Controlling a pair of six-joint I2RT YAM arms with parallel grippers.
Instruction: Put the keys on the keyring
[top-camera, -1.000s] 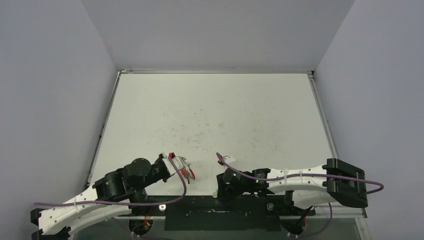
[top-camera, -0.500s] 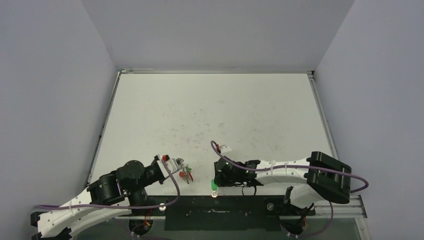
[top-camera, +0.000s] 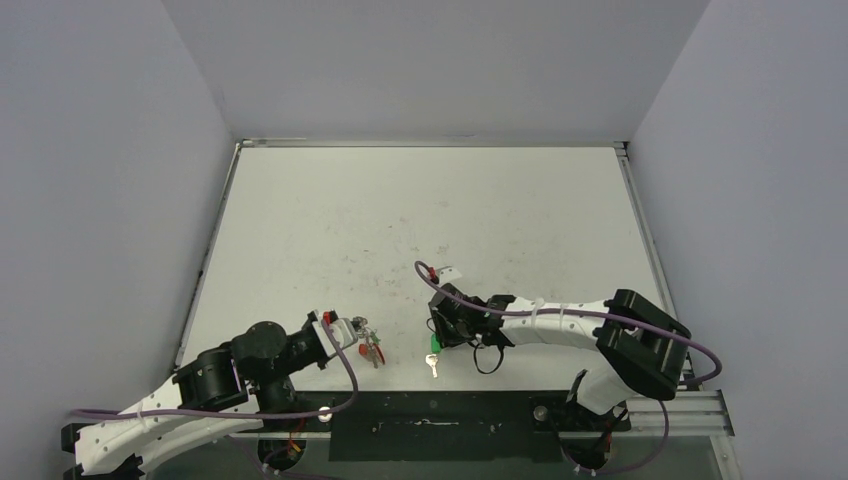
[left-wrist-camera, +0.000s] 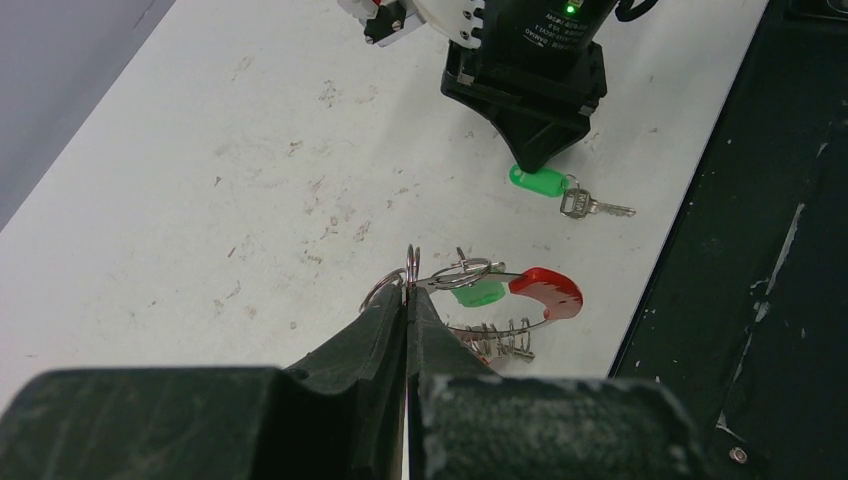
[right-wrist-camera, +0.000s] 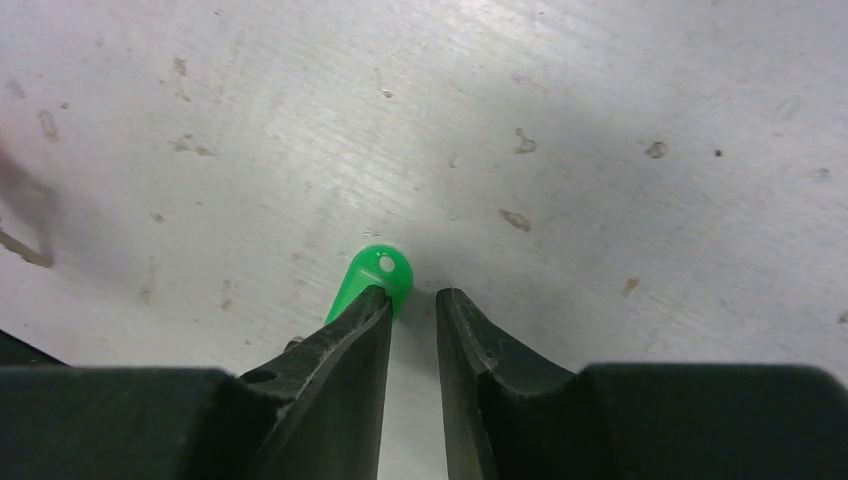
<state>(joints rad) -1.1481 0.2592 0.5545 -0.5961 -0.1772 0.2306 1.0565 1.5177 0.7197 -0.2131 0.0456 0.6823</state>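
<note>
We see the left gripper (left-wrist-camera: 407, 300) pinched shut on a thin wire loop of the keyring (left-wrist-camera: 545, 292), close to the near edge of the table (top-camera: 420, 220); the ring reaches out to the right of the fingertips, its red sleeve (left-wrist-camera: 548, 288) on the far end of the arc; one key (left-wrist-camera: 478, 294) shows its green head at the ring, between the wire loop and the sleeve, with silvery metal bunched just below it. To the right, the right gripper (right-wrist-camera: 412, 305) points down at the table with its fingers a narrow gap apart and only bare table between them; the other key (left-wrist-camera: 541, 182) lies flat just beside one fingertip, its green head partly hidden by that finger, its blade toward the near edge; we cannot tell whether the finger touches it; it lies apart from the ring.
</note>
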